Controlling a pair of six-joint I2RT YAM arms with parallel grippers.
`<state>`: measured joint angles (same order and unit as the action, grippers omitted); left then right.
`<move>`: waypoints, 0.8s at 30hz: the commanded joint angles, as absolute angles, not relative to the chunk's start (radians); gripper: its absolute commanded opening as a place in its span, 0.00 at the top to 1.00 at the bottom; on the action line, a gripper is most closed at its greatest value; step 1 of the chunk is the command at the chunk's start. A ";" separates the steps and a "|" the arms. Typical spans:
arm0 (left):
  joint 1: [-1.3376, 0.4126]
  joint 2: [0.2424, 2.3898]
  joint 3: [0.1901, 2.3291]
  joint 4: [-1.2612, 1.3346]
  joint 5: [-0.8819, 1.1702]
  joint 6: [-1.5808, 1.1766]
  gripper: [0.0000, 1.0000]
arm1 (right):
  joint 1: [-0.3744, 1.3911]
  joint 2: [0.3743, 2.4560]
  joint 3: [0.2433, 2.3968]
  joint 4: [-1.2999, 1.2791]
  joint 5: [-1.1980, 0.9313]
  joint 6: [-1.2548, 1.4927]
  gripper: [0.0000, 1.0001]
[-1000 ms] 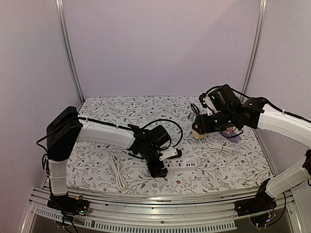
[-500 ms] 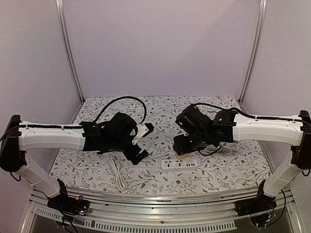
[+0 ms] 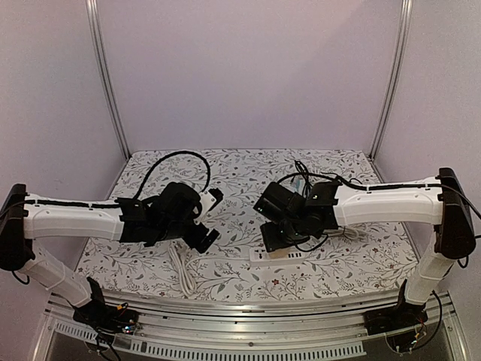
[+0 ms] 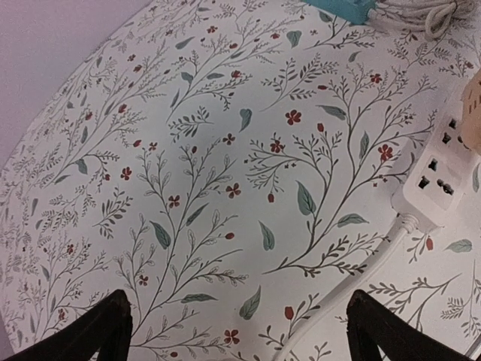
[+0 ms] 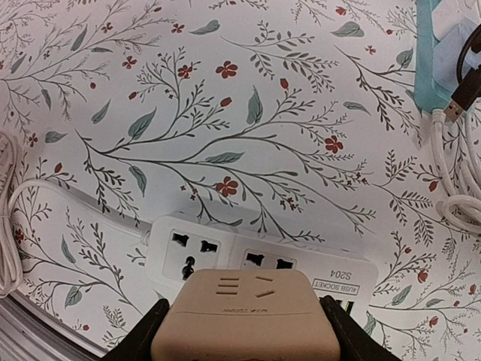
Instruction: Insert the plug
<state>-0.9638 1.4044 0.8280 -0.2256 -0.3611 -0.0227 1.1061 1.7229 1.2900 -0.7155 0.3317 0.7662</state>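
Note:
A white power strip lies near the front middle of the table; it also shows in the right wrist view and at the right edge of the left wrist view. My right gripper is shut on a beige plug block and holds it just above the strip's sockets. My left gripper is open and empty, hovering over the cloth left of the strip, with its fingertips wide apart. The strip's white cord runs between them.
A coiled white cable lies at the front left. More white cables and a teal item lie at the right. The floral cloth covers the table.
My right gripper has moved left and down with the plug block, over the power strip. My left arm has drawn back left and risen.

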 commanded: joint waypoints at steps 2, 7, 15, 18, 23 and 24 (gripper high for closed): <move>-0.953 1.404 0.816 -0.190 -0.372 -0.014 0.01 | 1.107 1.770 1.310 -0.731 0.352 0.782 1.00; -0.951 1.412 0.821 -0.196 -0.374 -0.011 0.01 | 1.094 1.772 1.283 -0.729 0.348 0.784 1.00; -0.950 1.416 0.825 -0.200 -0.376 -0.006 0.00 | 1.077 1.787 1.283 -0.716 0.348 0.768 1.00; -0.950 1.414 0.828 -0.205 -0.382 -0.002 0.01 | 1.074 1.796 1.282 -0.707 0.350 0.763 1.00; -0.948 1.417 0.831 -0.206 -0.384 -0.002 0.00 | 1.064 1.812 1.270 -0.685 0.325 0.762 1.00; -0.948 1.417 0.831 -0.205 -0.385 -0.002 0.00 | 1.064 1.818 1.271 -0.682 0.318 0.763 1.00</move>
